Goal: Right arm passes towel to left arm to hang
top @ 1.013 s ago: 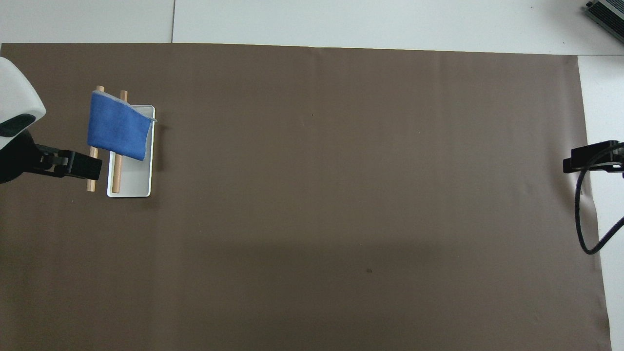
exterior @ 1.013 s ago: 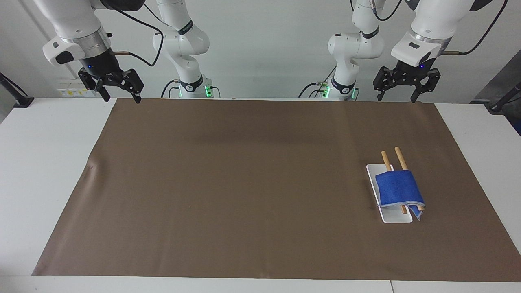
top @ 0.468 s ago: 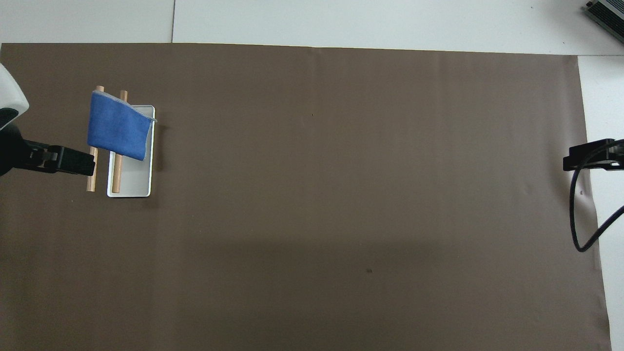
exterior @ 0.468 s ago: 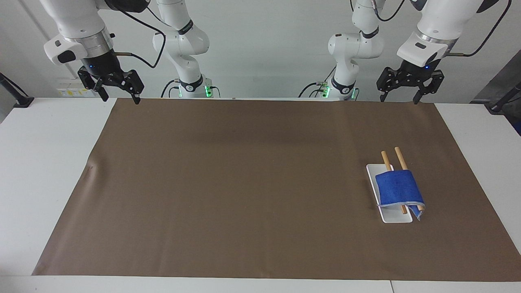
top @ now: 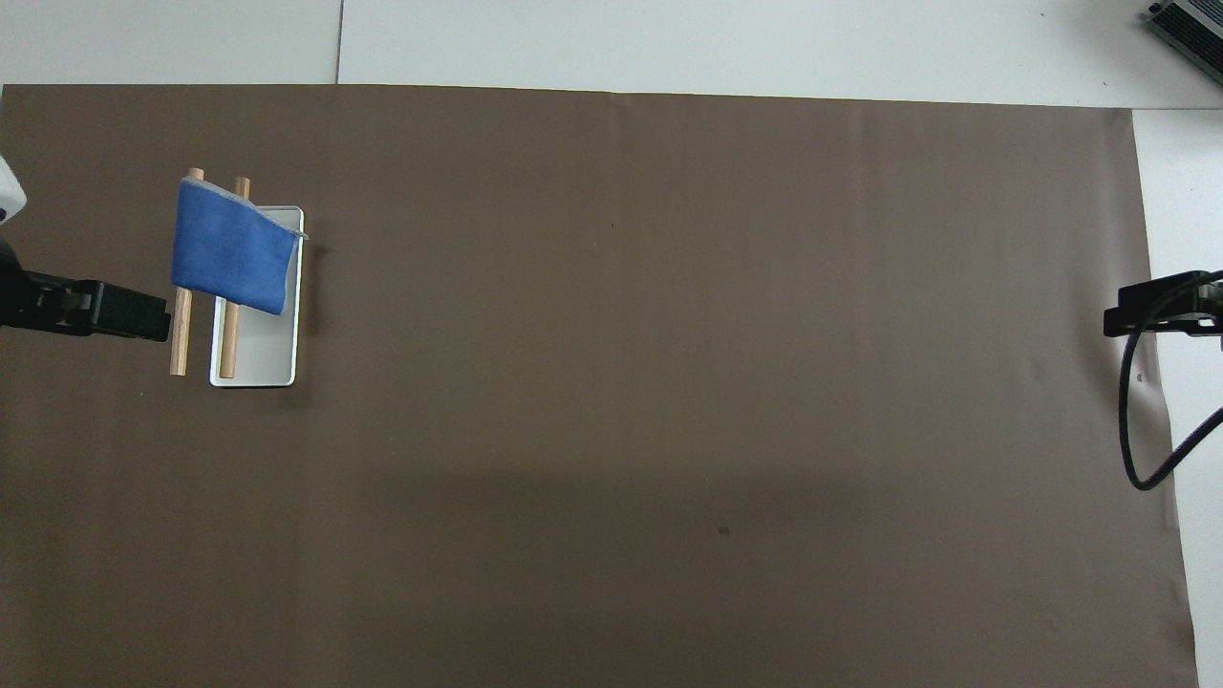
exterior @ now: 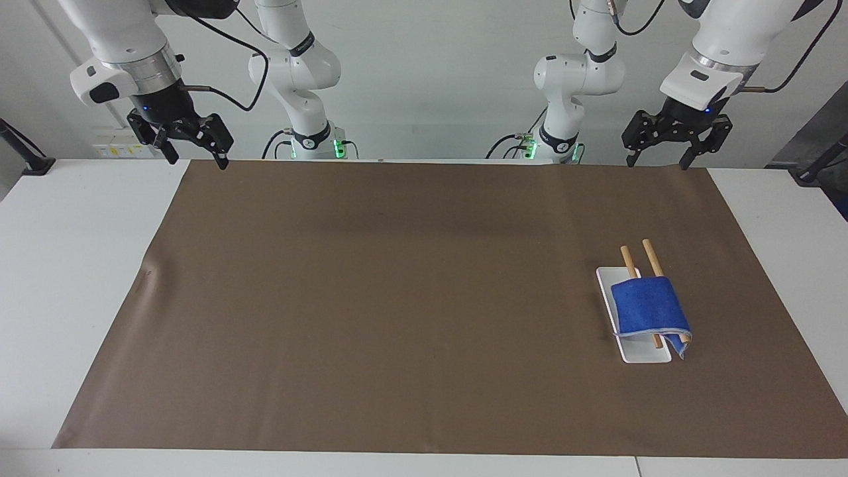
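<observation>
Towel: the towel is a small bright blue cloth with a thin pale grey edge; it lies draped over two wooden rods; its top face is flat and smooth; one corner hangs down off the rods at the end farther from the robots, showing the grey edge
Rack: the rods lie side by side above a white tray; they run lengthwise from nearer the robots to farther; the towel covers their middle and farther part, and bare wood shows at the nearer ends
Place: the rack stands on the brown mat, toward the left arm's end of the table
Left gripper: the left gripper hangs in the air over the mat, about midway between its near and far edges, at the left arm's end; its fingers stand apart with nothing between them; the towel lies well apart from it, low on the rack
Right gripper: the right gripper hangs over the mat, about midway between its near and far edges, at the right arm's end; its fingers are spread and hold nothing; the whole length of the mat lies between it and the towel
Contact: neither gripper touches the towel, the rods or the tray
</observation>
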You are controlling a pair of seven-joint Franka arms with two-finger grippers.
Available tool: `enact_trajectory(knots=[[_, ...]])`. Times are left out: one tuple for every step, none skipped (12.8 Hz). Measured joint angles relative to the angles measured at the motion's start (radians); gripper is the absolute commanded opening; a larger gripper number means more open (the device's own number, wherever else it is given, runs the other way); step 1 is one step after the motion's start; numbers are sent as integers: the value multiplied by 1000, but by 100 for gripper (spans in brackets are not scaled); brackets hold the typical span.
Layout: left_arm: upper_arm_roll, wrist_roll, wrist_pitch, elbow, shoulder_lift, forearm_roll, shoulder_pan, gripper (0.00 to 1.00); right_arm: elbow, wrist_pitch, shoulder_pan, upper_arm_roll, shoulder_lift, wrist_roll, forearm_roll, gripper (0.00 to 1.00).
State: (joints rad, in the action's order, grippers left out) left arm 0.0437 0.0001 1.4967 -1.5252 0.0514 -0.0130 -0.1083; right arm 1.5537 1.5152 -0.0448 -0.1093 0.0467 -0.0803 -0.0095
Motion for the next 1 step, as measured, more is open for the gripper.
enact_trajectory(knots=[[0,0,0,0,0,0,0,100,1,0,0,0,0,-1,0,100]])
